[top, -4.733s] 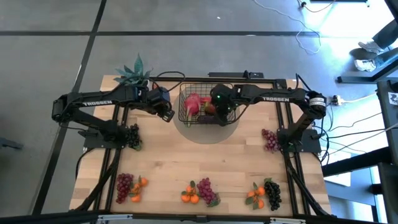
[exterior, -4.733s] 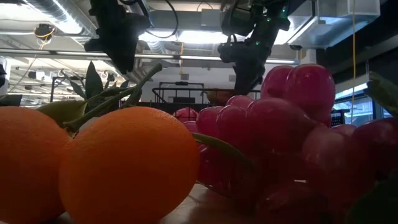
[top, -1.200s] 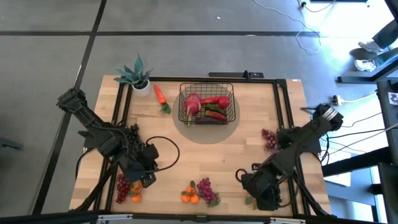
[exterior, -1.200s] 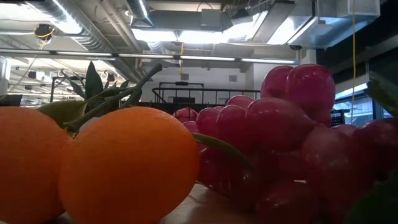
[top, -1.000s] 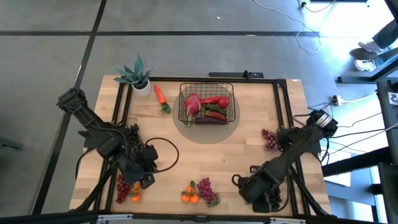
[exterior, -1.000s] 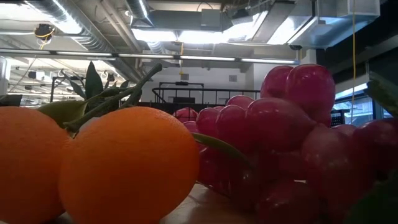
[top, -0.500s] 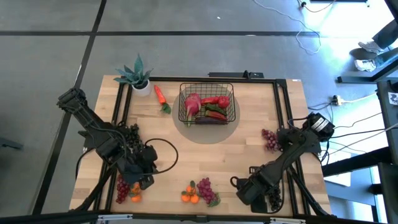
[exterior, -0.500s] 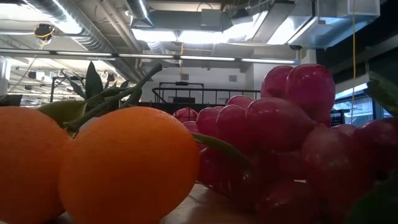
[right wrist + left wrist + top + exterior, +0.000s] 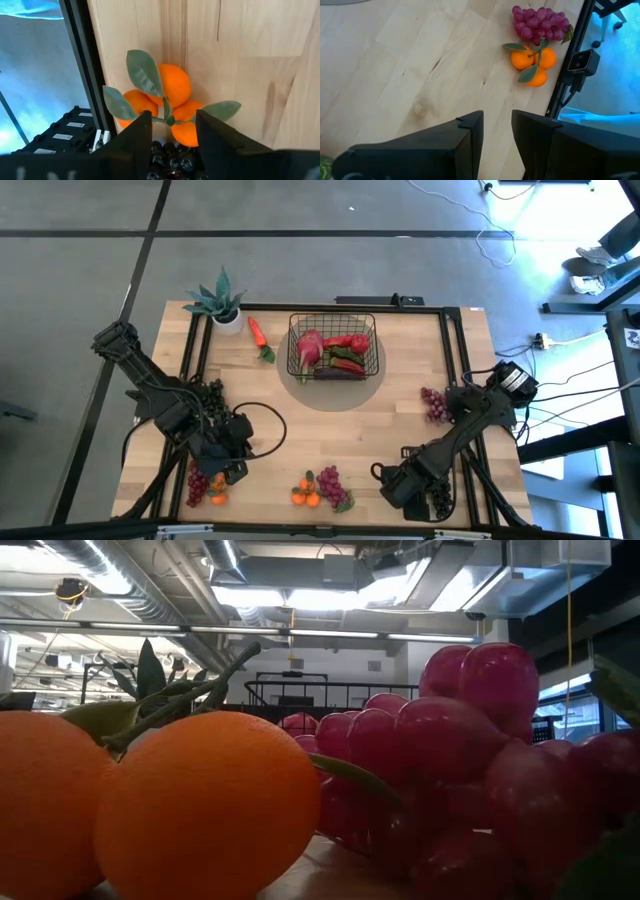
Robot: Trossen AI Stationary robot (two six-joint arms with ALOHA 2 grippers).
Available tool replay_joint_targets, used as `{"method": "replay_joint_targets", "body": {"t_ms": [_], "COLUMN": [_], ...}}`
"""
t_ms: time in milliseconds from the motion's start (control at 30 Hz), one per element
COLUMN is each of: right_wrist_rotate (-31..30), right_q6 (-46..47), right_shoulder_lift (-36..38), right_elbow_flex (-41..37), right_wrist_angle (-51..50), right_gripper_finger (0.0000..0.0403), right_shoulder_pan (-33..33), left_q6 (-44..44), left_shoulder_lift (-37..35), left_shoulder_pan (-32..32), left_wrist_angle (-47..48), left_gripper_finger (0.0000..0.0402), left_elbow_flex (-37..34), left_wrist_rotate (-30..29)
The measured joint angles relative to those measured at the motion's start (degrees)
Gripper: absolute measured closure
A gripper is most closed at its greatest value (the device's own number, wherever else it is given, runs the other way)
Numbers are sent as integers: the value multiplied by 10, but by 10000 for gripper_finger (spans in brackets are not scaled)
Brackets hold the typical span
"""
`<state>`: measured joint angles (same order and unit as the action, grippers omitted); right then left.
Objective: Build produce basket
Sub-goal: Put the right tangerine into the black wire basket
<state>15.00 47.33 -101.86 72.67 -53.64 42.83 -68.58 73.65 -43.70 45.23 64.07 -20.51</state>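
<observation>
Rectangular black wire-mesh basket (image 9: 333, 345), far-edge centre of tabletop: holds radish, peppers, eggplant. Outstanding: orange carrot (image 9: 257, 333) beside it; grape-and-orange clusters along near edge. Right gripper (image 9: 172, 131), fingers parted, is above oranges by black grapes (image 9: 172, 159). Left gripper (image 9: 496, 132) spread, empty.

- The basket (image 9: 333, 350) is black open-grid wire, with pink-red, red, green and dark purple produce (image 9: 333, 352) inside.
- The carrot (image 9: 257, 333) is orange with a green top.
- The oranges (image 9: 165, 105) are bright orange with grey-green leaves.
- The grape bunch (image 9: 541, 22) is pink-red.
- The table (image 9: 330, 435) is pale wood with visible grain.
- The potted plant (image 9: 218, 301) is spiky blue-green in a white pot.
</observation>
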Motion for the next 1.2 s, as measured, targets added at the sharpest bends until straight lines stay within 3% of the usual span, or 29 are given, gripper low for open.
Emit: {"method": "replay_joint_targets", "body": {"t_ms": [300,600,900,1200], "right_wrist_rotate": [10,12,31,17], "right_q6": [4,0,5,5], "right_shoulder_lift": [0,0,0,0], "right_elbow_flex": [-19,-19,-12,62], "right_wrist_angle": [4,34,27,8], "right_gripper_finger": [298,394,401,402], "right_shoulder_pan": [0,-1,-22,-59], "left_q6": [0,-2,-2,2], "left_shoulder_lift": [0,0,0,0], "left_shoulder_pan": [0,0,0,0], "left_wrist_angle": [0,0,0,1], "left_gripper_finger": [311,311,311,311], "left_elbow_flex": [0,0,0,0], "left_wrist_rotate": [0,0,0,0]}}
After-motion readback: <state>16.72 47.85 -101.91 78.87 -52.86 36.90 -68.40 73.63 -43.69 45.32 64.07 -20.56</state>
